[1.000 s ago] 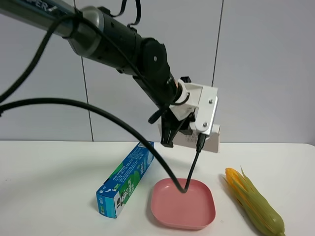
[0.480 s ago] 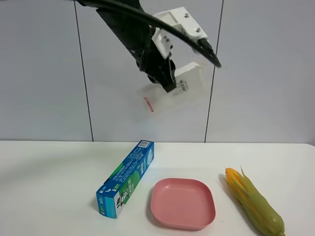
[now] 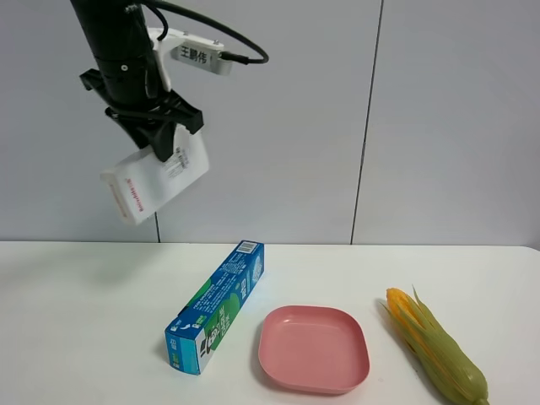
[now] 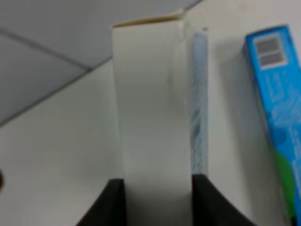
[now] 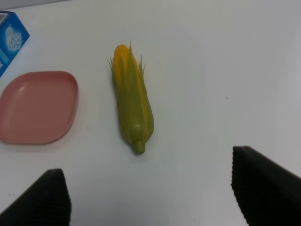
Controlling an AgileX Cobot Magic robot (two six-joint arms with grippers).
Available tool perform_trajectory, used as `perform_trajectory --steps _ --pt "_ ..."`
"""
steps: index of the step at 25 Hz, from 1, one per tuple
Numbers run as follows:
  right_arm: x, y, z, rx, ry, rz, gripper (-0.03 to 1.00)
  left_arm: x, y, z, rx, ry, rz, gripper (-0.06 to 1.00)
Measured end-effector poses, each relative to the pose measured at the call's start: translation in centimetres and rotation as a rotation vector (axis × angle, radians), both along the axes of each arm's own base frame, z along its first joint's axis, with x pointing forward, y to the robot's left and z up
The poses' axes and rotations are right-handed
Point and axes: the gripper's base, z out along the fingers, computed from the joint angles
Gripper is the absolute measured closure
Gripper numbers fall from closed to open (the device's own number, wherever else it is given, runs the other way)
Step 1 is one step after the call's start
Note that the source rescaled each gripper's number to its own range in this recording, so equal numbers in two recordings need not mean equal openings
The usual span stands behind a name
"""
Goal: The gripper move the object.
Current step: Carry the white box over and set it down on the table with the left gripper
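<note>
Up high on the left, the left gripper (image 3: pixel 158 143) is clamped on the white carton (image 3: pixel 156 180), which hangs tilted in the air, red-printed end lowest, well above the table (image 3: pixel 76 321) and the blue-green box (image 3: pixel 215 308). Its wrist camera shows what the high one hides: black fingers (image 4: pixel 111 205) pressed against the carton's two sides. Only the right wrist camera catches the right gripper (image 5: pixel 150 188), jaws wide apart above the tabletop, near the corn (image 5: pixel 132 110) and the pink plate (image 5: pixel 37 107).

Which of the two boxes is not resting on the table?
The white carton, held up by the left hand; the blue-green box lies on the table.
</note>
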Motion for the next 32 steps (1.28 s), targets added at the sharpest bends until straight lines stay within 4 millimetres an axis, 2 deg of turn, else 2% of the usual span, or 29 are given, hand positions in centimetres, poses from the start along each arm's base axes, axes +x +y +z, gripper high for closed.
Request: perform_trajectory --steps 3,7,13,20,26,32 --pt "0.0 0.0 0.0 0.000 0.000 0.000 -0.03 -0.2 1.8 -0.5 -0.018 0.117 0.085 0.94" --pt "0.0 0.0 0.0 0.000 0.000 0.000 -0.03 -0.4 2.7 -0.9 -0.103 0.216 0.142 0.94" --pt "0.0 0.0 0.0 0.000 0.000 0.000 -0.03 -0.3 2.7 -0.9 -0.120 0.215 0.144 0.94" --pt "0.0 0.0 0.0 0.000 0.000 0.000 -0.03 0.6 2.3 -2.9 -0.108 0.244 0.146 0.94" --pt "0.0 0.0 0.0 0.000 0.000 0.000 -0.03 1.2 2.0 -3.2 -0.131 0.215 0.138 0.94" --pt "0.0 0.0 0.0 0.000 0.000 0.000 -0.03 1.9 1.7 -5.4 -0.109 0.261 0.143 0.94"
